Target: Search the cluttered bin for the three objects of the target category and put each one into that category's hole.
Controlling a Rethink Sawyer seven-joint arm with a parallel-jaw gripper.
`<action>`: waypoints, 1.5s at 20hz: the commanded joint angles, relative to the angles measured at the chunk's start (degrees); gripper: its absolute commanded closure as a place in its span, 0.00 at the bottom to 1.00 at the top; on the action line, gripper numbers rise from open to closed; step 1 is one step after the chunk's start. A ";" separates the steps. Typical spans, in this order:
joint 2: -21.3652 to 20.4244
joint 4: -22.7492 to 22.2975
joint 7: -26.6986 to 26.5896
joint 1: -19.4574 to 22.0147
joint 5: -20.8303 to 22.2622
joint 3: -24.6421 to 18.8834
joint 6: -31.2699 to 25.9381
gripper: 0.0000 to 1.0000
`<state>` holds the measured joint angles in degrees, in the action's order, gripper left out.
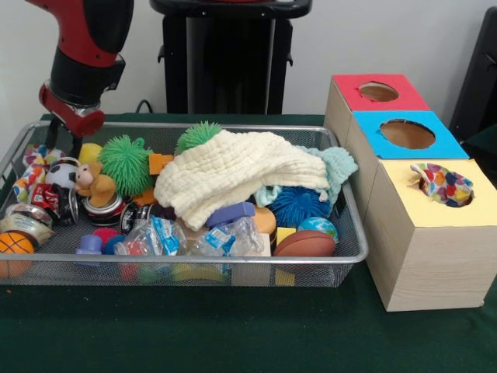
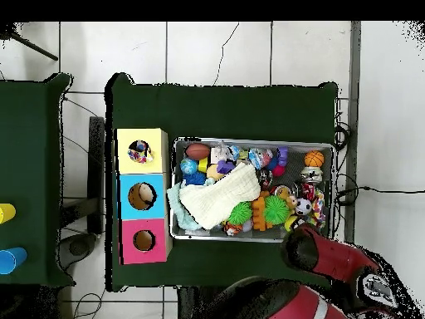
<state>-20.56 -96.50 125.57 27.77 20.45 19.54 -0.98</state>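
Observation:
The silver wire-mesh bin [image 1: 353, 256] lies on the green table, full of toys; it also shows in the overhead view [image 2: 253, 141]. One polka-dot cloth [image 1: 443, 185] sits in the round hole of the yellow-topped box [image 1: 435, 233], partly sticking out; the overhead view shows it too [image 2: 139, 151]. Another polka-dot cloth [image 1: 29, 179] lies at the bin's left end, partly hidden by toys. A third is not visible. My gripper [image 1: 65, 148] hangs open and empty over that left end, just above and behind the cloth. In the overhead view the cloth shows beside the soccer ball.
A cream waffle cloth [image 1: 233, 175] drapes over the bin's middle, with a mint knitted cloth [image 1: 338, 167] at its right. Green spiky balls [image 1: 126, 162], cans, balls and a plush toy [image 1: 97, 185] crowd the left. Blue-topped [image 1: 446, 146] and red-topped [image 1: 349, 89] boxes stand behind the yellow one.

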 commanded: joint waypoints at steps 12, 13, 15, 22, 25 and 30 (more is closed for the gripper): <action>8.13 3.60 5.77 1.34 -1.78 -1.95 3.75 0.00; 8.32 4.03 5.40 1.16 -1.47 -1.66 3.83 0.00; 8.17 4.21 4.87 1.63 -0.84 -2.24 3.84 1.00; 7.47 3.69 4.99 1.67 -0.78 -3.17 4.03 1.00; 3.86 1.40 4.19 0.77 -0.99 -3.69 -0.41 1.00; -6.10 -2.30 0.06 -0.36 0.37 -5.80 -7.66 1.00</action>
<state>-18.35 -95.12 125.57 28.69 20.14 20.77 0.38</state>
